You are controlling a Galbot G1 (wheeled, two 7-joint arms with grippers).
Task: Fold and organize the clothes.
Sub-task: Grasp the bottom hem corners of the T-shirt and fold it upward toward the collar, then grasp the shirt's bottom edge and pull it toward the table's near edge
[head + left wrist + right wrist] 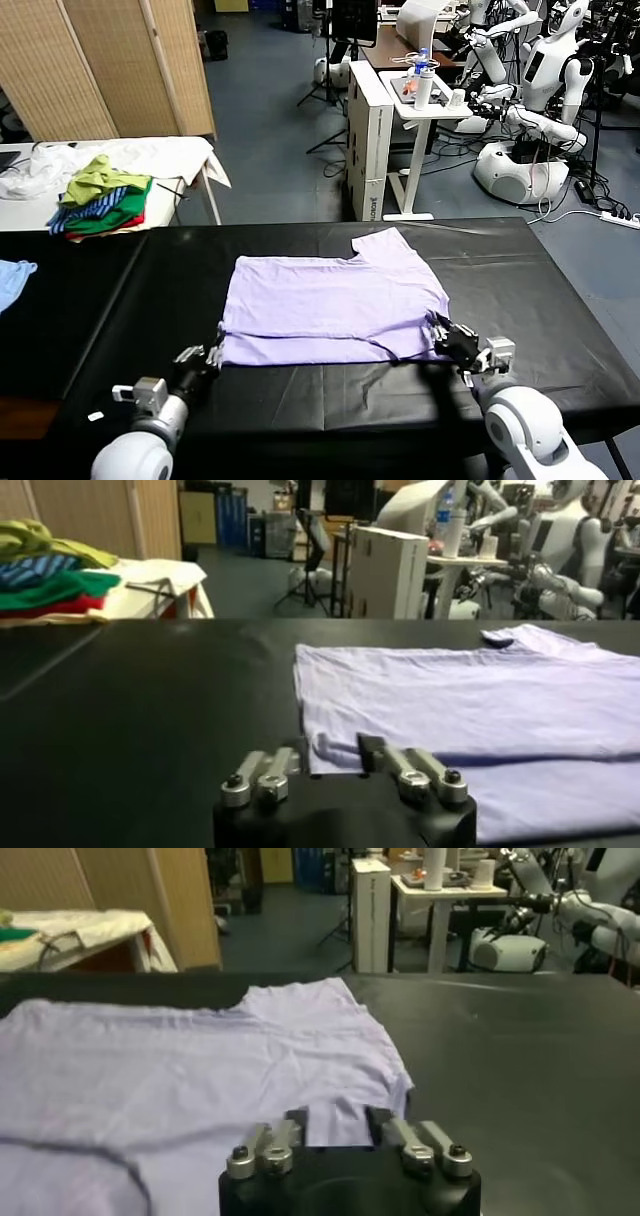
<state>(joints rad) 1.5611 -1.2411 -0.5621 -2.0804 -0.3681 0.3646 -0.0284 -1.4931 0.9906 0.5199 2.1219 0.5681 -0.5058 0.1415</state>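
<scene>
T-shirt plain lavender, no legible writing or label.

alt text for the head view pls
A pale lavender T-shirt, partly folded, lies flat on a black table. The left gripper and right gripper, both open, sit at its near corners. A pile of green, striped and red clothes rests on a white table behind.
</scene>
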